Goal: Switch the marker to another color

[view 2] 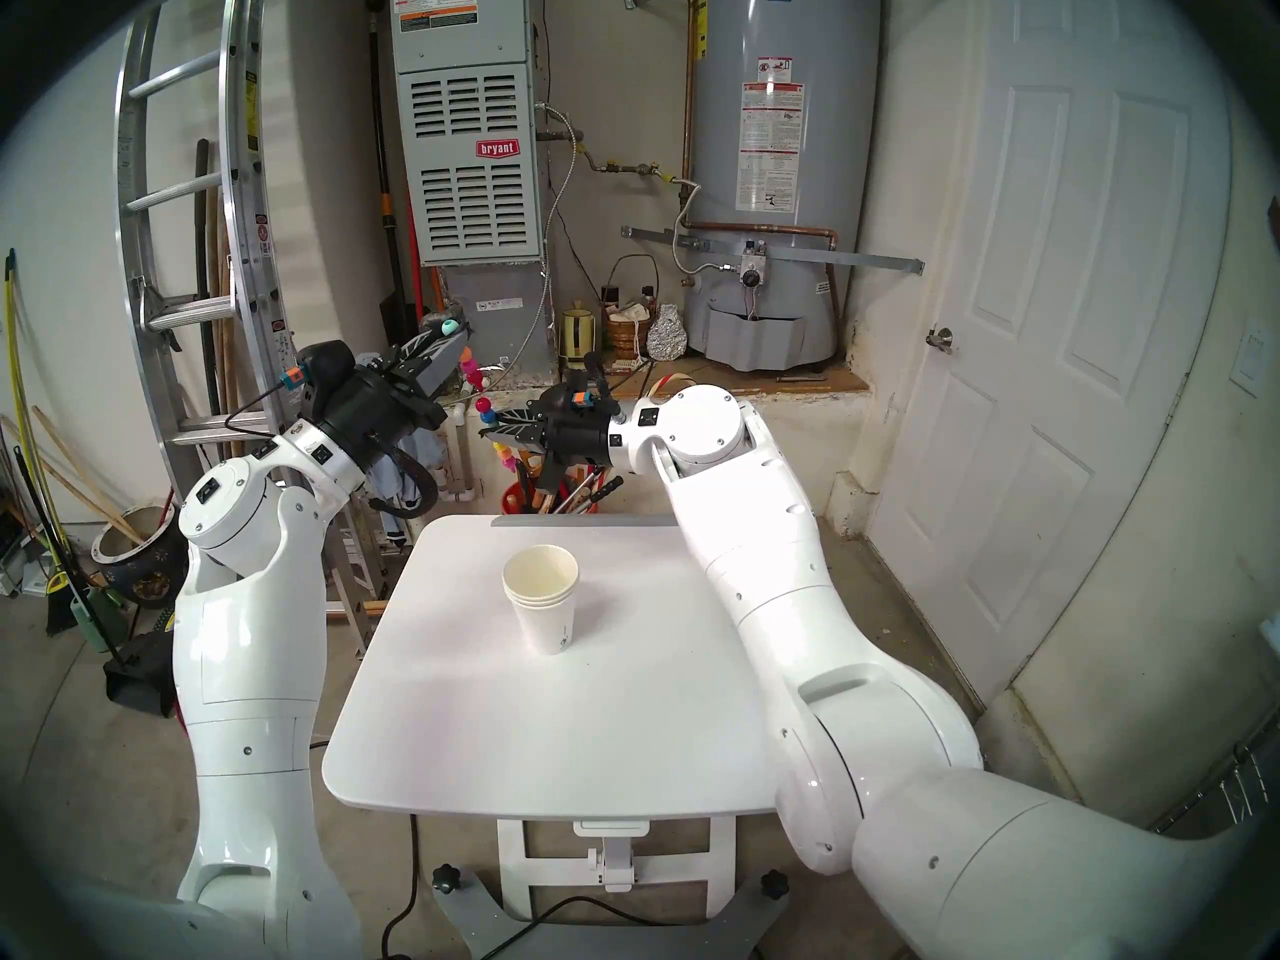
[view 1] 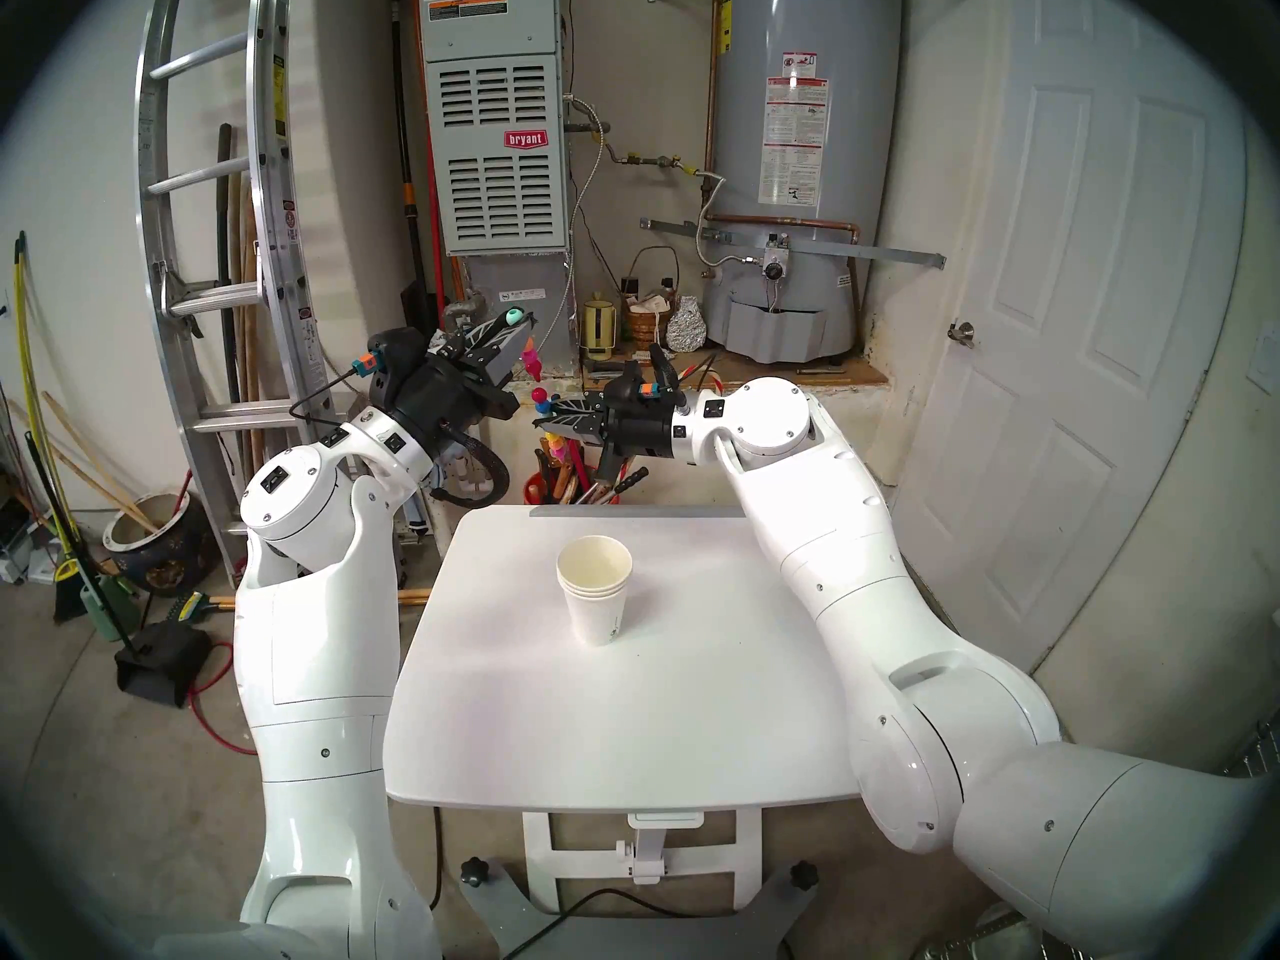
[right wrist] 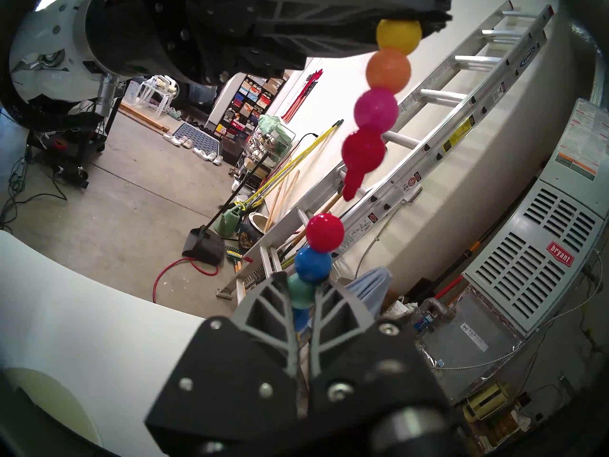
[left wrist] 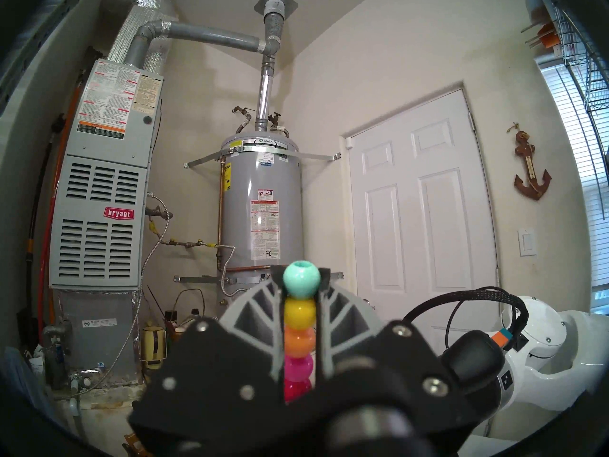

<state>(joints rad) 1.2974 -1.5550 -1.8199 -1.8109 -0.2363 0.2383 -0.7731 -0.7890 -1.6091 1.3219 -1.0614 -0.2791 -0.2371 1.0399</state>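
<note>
A: Marker split in 2 above the far edge of the table: the left gripper is clamped on the upper piece, teal bead at its tip and yellow, orange, pink and red beads hanging below; the right gripper is clamped on the lower piece, pinching the teal bead with blue and red beads standing above its fingers.

B: How will it handle?

A: Likely light, hard plastic, and glossy, so slippery. The beads look like push-fit segments, so each joint is a place that can pop apart. Best taken at the narrow neck between 2 beads, where flat fingers seat, not on the round of a bead.

B: How close are the pieces?

A: A small gap. The upper piece's red tip points at the red bead topping the lower piece, and the 2 do not touch. The line between them looks slightly bent in the right wrist view.

B: Room to move?

A: Open air beyond the table's far edge. The cups stand on the table, well below and nearer the robot. A bucket of tools sits on the floor just past that edge, under the lower piece; a dropped bead would probably land there.
</note>
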